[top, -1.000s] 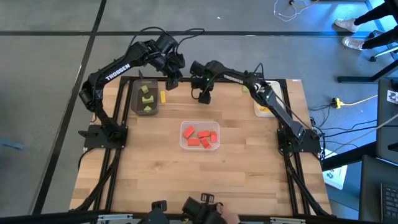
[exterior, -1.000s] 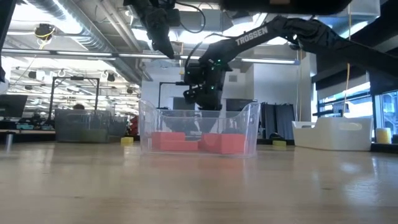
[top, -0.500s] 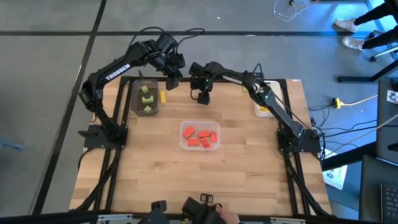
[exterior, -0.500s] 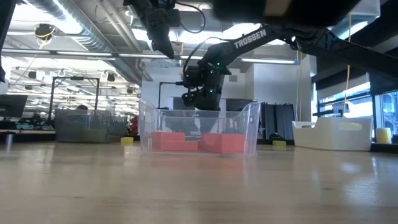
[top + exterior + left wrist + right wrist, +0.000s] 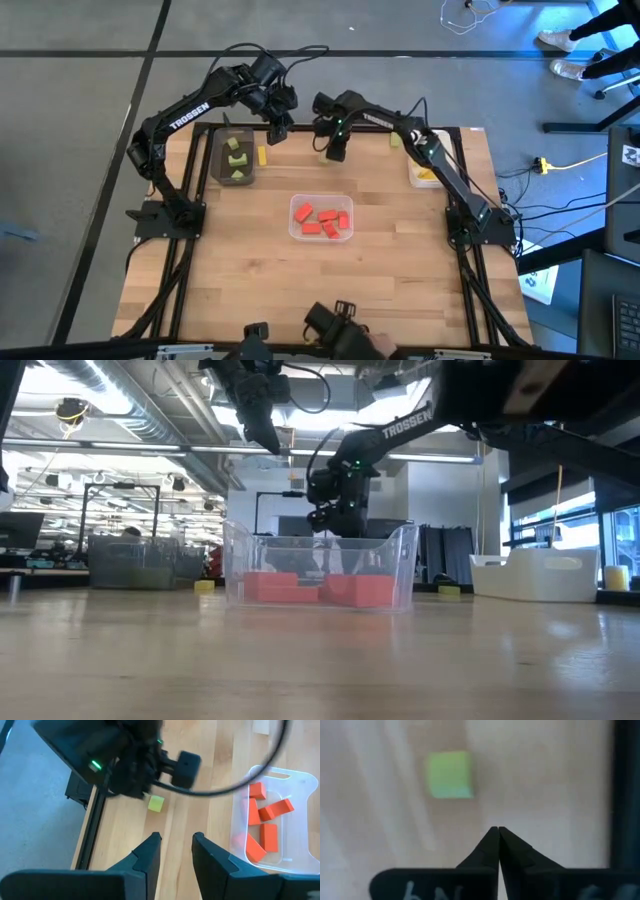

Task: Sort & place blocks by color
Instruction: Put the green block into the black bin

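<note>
The right pincer [image 5: 498, 831] hangs clenched and empty near the top centre of the counter [image 5: 380, 270], beside a loose green block [image 5: 450, 775]. Next, I judge: reopen, straddle it, lift, carry to the grey tray [image 5: 236, 160]. The left pincer [image 5: 175, 840] waits, partly parted, empty.

- Illumination: even, bright overhead light; ceiling fixtures glare in the low view.
- Shadows: soft, short on the table [image 5: 380, 270].
- Blur: right wrist view soft; the light green block [image 5: 449, 775] beyond the fingertips is defocused.
- Motion smear: dark arm close ahead of the left fingers.
</note>
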